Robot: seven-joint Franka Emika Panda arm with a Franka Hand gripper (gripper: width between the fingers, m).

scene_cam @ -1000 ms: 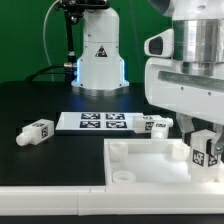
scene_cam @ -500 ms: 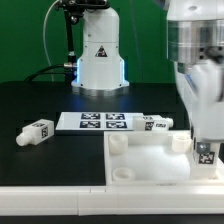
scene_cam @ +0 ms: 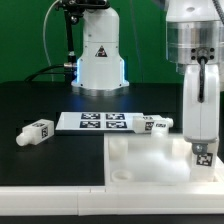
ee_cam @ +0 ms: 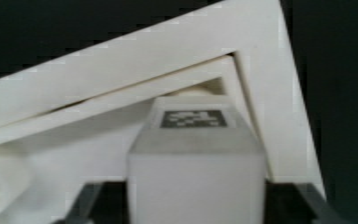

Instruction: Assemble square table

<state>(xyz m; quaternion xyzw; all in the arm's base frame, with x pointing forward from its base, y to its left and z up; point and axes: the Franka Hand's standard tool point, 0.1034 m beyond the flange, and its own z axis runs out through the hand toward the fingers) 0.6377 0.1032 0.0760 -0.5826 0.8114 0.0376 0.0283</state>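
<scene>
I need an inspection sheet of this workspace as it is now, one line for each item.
Surface: black matte table; the marker board lies flat on it.
Job's things: large white plastic square tray-like top at the front; small white chunky tagged leg upright at its corner on the exterior view's right; second leg lying on the table at the left; third leg lying beside the marker board.
Clutter: nothing seen.
Grippers: claw straddles the upright leg; it is closed on it.
Cables: dark cable-like lines behind.
Surroundings: white robot base, green backdrop, long white rail in front.
</scene>
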